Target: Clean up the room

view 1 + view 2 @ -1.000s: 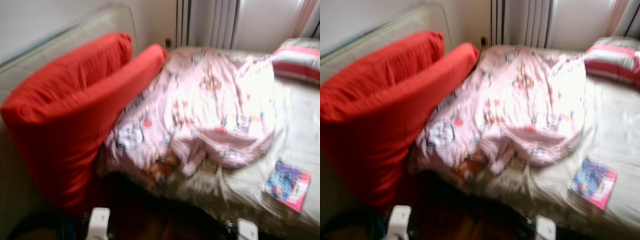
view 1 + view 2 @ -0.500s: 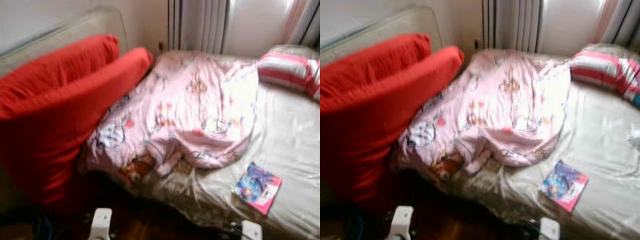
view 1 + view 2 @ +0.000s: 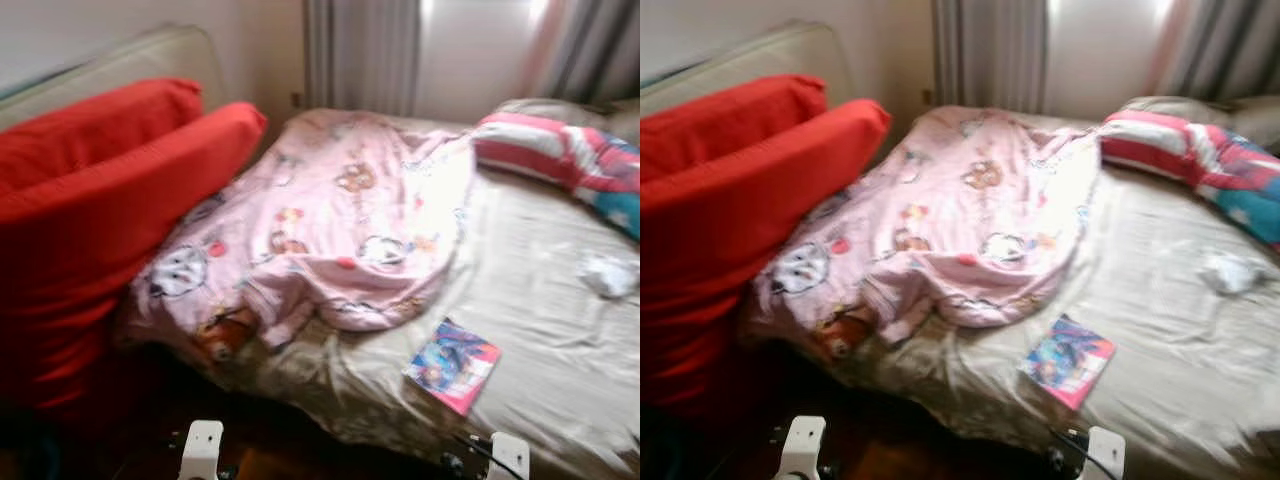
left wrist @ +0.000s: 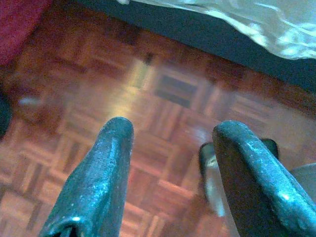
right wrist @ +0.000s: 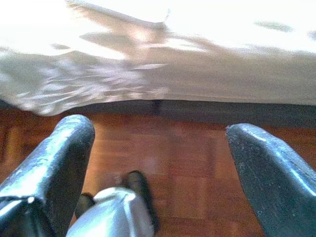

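Note:
A bed with a beige sheet [image 3: 520, 330] lies before me. A crumpled pink patterned blanket [image 3: 330, 230] covers its left half and hangs over the near edge. A colourful book [image 3: 452, 364] lies on the sheet close to that edge. A small white crumpled thing [image 3: 606, 274] sits at the right, below a pink, white and blue striped pillow [image 3: 560, 155]. Both arms hang low. My left gripper [image 4: 170, 177] is open over the parquet floor [image 4: 148, 113]. My right gripper [image 5: 158, 173] is open above the floor beside the bed's edge [image 5: 163, 84].
Two big red cushions [image 3: 100, 220] lean against a beige headboard [image 3: 130, 60] on the left. Grey curtains [image 3: 360, 55] and a bright window stand behind the bed. My own foot [image 5: 116, 212] shows on the floor under the right gripper.
The camera has turned to the right: cushions, blanket and book slid left in the picture, and the striped pillow and white thing came further into view. Nothing on the bed moved.

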Controlling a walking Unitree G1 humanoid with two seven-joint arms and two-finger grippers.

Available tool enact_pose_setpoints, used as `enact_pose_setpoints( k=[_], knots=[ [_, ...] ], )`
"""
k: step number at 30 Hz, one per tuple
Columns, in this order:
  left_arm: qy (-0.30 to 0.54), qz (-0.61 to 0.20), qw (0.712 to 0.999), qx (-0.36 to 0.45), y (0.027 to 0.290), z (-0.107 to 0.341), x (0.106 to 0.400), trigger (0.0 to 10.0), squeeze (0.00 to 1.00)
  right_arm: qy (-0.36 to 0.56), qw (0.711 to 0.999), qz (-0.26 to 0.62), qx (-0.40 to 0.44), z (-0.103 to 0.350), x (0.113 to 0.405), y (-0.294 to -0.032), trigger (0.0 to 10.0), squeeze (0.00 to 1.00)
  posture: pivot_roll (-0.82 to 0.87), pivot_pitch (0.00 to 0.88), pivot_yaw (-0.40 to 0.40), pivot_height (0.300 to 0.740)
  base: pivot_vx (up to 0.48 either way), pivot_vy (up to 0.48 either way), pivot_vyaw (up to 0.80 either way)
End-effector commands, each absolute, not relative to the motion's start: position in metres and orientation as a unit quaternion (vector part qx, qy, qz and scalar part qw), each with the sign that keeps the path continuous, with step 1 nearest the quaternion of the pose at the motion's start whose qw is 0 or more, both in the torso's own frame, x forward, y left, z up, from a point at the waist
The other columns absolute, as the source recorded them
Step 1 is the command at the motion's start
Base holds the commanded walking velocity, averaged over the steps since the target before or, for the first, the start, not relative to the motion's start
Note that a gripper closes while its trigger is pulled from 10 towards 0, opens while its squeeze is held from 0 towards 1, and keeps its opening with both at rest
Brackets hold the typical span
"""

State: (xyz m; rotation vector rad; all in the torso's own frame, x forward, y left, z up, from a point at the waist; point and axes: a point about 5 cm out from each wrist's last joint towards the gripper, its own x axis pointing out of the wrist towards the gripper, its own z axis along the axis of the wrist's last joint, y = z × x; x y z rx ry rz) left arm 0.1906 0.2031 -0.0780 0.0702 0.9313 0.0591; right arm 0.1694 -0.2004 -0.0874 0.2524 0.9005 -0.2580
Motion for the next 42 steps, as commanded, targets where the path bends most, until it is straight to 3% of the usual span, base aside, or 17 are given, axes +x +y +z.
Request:
enact_pose_setpoints(
  k=[1, 11, 42],
  knots=[
    [0.446, 0.028, 0.894, 0.031, 0.2017, -0.0767, 0.1939, 10.0, 0.00, 0.443, 0.879, -0.123, 0.126, -0.0908, 0.1633, -0.1972, 10.0, 0.00, -0.10, 0.000, 0.038, 0.719, 0.000, -0.247, -0.78],
    [0.447, 0.026, 0.894, 0.034, 0.2029, -0.0764, 0.1941, 10.0, 0.00, 0.441, 0.880, -0.124, 0.125, -0.0904, 0.1643, -0.1958, 10.0, 0.00, -0.10, 0.000, 0.045, 0.719, 0.000, -0.243, -0.72],
    [0.451, 0.014, 0.891, 0.043, 0.2044, -0.0772, 0.1921, 10.0, 0.00, 0.435, 0.882, -0.126, 0.129, -0.0910, 0.1631, -0.1925, 10.0, 0.00, -0.11, 0.000, 0.061, 0.719, 0.000, -0.244, 0.00]
  ],
)
